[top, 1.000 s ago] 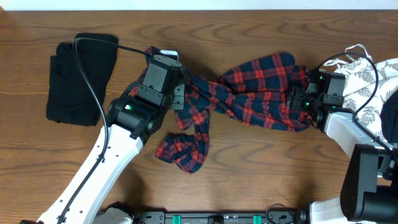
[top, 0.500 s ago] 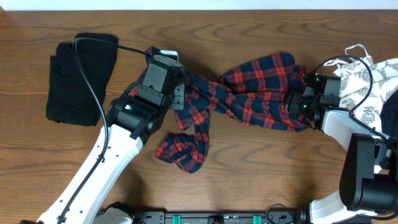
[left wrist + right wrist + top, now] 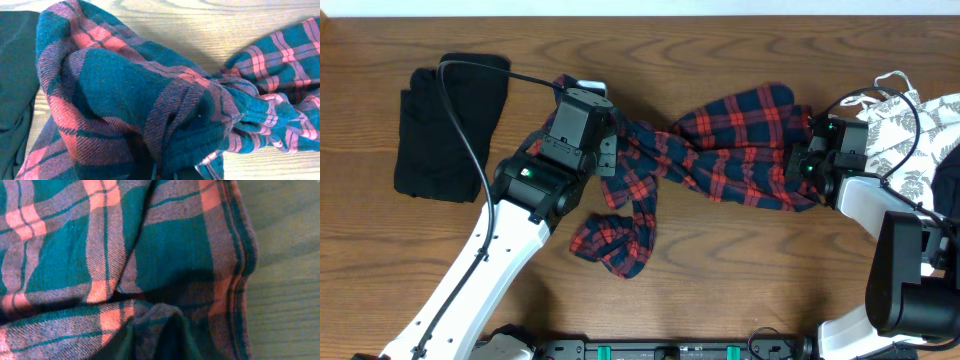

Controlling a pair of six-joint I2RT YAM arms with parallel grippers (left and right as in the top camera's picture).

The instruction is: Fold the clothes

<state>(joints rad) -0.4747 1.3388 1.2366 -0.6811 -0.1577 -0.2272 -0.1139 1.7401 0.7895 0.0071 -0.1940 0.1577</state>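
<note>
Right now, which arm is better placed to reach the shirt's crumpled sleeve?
Left, probably. The left gripper sits close beside the crumpled sleeve of the plaid shirt; the right gripper is at the far edge.

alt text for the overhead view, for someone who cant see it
A crumpled red-and-navy plaid shirt lies stretched across a wooden table between two robot arms, the left gripper at its left end and the right gripper at its right edge. A black garment lies at far left, a white leaf-print garment at far right.
</note>
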